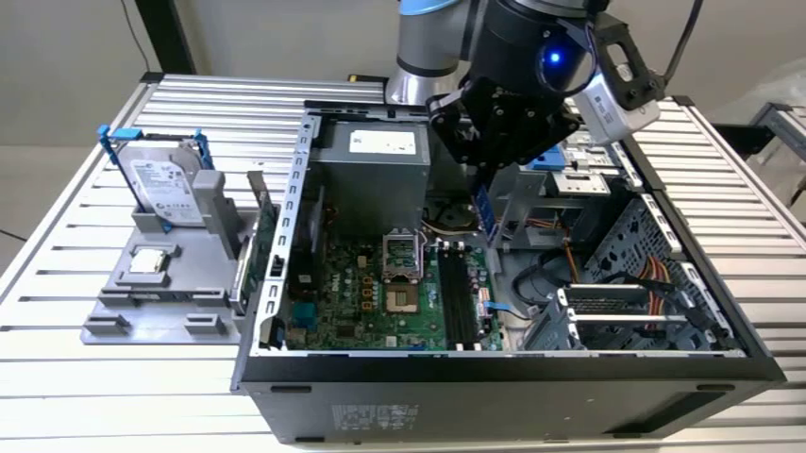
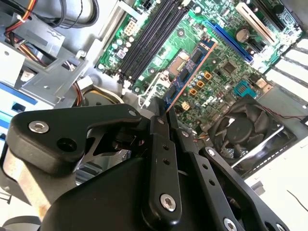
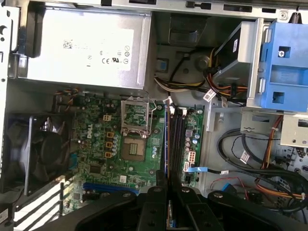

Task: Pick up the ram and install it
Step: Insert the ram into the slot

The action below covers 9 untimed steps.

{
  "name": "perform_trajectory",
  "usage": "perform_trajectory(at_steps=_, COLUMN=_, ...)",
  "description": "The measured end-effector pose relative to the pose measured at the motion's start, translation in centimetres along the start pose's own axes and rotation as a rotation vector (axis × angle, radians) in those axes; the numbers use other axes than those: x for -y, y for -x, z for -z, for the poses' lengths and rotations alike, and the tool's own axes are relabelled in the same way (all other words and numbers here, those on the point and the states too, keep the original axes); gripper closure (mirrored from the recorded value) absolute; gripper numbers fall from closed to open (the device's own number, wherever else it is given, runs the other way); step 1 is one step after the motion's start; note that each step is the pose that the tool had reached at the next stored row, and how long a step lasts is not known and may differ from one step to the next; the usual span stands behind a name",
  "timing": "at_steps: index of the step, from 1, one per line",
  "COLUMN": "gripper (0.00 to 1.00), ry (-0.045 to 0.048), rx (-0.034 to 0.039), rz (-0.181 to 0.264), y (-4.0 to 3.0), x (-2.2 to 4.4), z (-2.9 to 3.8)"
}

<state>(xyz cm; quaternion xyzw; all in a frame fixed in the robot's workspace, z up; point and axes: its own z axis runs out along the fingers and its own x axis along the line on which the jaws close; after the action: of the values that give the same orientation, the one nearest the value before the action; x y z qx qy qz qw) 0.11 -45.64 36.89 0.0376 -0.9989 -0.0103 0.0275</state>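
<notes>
Open computer case (image 1: 504, 401) on slatted table (image 1: 113, 401) — grey stand (image 1: 149, 300) beside it, hard drive (image 1: 161, 189) upright there

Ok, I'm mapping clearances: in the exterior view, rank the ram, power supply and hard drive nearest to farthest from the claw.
1. ram, held in the claw.
2. power supply, inside the case, exterior view's left.
3. hard drive, outside the case, farther to that left.
</notes>
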Motion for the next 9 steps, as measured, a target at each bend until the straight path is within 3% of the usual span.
perform_trajectory(at_steps=9, gripper=1.0, ry=0.0001, rx=0.0, rz=0.0, y=0.08, x=0.01, z=-0.12)
